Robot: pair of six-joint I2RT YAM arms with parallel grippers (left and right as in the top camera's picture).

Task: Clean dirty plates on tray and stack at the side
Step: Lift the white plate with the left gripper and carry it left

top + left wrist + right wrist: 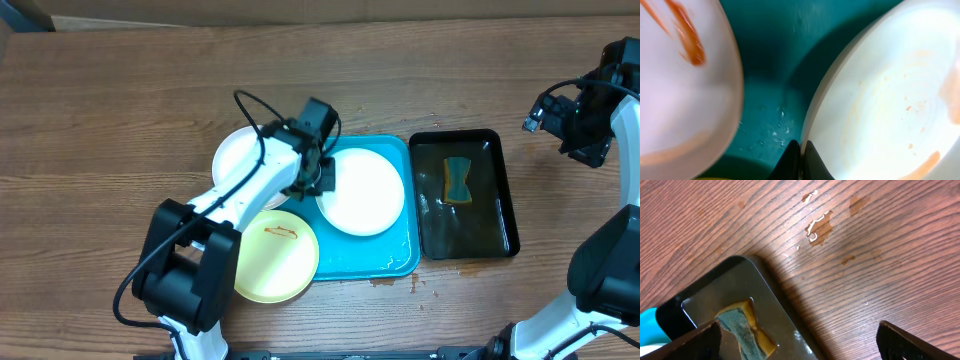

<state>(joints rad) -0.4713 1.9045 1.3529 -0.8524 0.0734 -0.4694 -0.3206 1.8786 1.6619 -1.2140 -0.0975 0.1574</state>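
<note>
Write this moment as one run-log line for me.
left gripper: shut at white plate rim on blue tray | right gripper: open, empty, over table beside black tray | sponge: in black tray

The turquoise tray's (392, 262) left edge is barred by the left arm (240, 192), rear white plate (234, 156) and yellow-green plate (278, 266); the table's (150, 80) rear is left free.

L arm reaches from near side over the tray (372, 258), wrist bent down. L gripper (324, 180) is at tray's left part, fingers (812, 162) pinched on rim of white plate (890, 100). R arm is raised well right of tray. R gripper (799, 341) has jaws wide apart, holds nothing.
</note>
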